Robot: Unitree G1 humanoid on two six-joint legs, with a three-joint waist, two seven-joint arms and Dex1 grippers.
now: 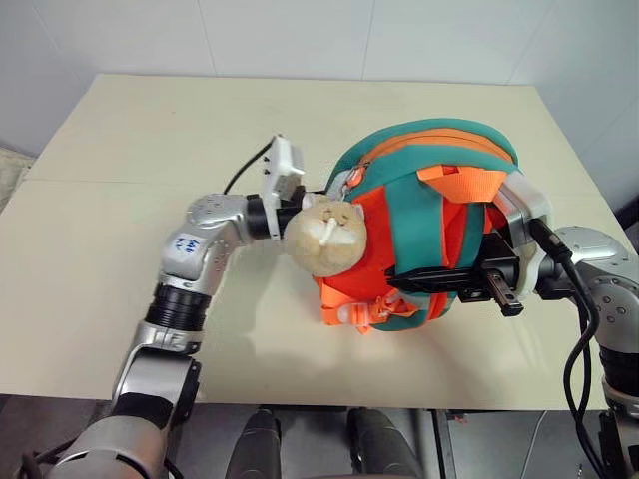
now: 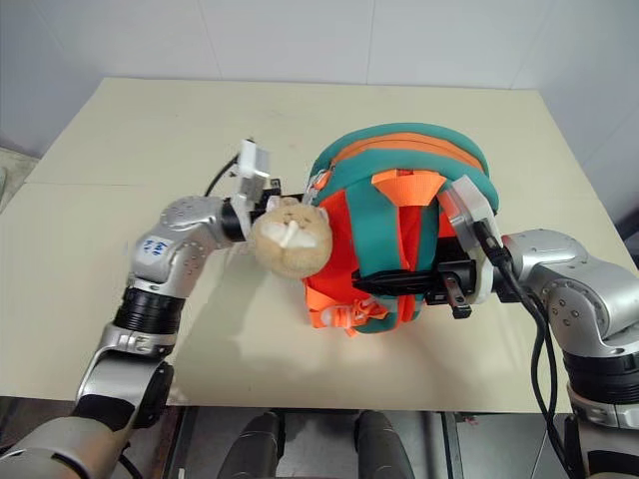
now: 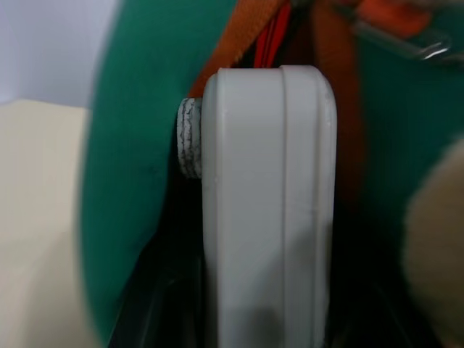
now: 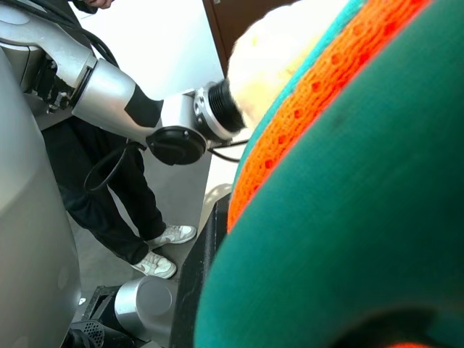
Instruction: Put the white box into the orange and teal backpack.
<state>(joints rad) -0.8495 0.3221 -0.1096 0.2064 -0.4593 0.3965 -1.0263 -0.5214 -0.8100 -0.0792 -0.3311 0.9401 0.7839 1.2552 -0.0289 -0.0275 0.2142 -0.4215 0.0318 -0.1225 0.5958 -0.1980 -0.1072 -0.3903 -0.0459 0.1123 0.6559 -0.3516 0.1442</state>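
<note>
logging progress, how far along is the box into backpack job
Done: the right gripper is shut on a strap of the orange and teal backpack, holding it up. In hand: the left gripper carries the white box edge-on at the backpack's opening. Left: pushing it fully in and releasing.

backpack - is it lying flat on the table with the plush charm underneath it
No, the orange and teal backpack is held up off the table, and the plush charm hangs at its side, in plain sight.
</note>
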